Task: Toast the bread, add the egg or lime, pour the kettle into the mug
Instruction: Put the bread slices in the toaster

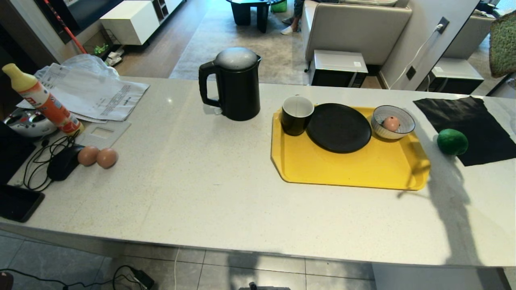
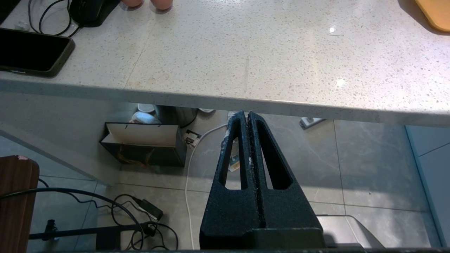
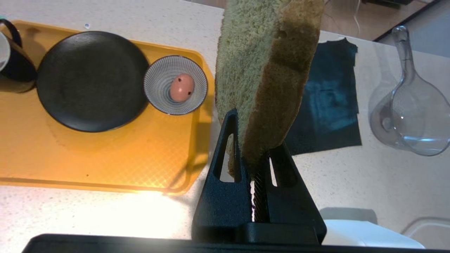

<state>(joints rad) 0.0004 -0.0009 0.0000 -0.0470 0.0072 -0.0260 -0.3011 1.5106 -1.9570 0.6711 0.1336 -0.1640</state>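
Speckled pale stone counter (image 1: 209, 193), yellow tray (image 1: 354, 169), grey rug (image 1: 238, 44) beyond

Head view: we look down across the counter (image 1: 225, 201). Right wrist view: close above the yellow tray (image 3: 105, 168), shared with head. Left wrist view: above the counter edge.
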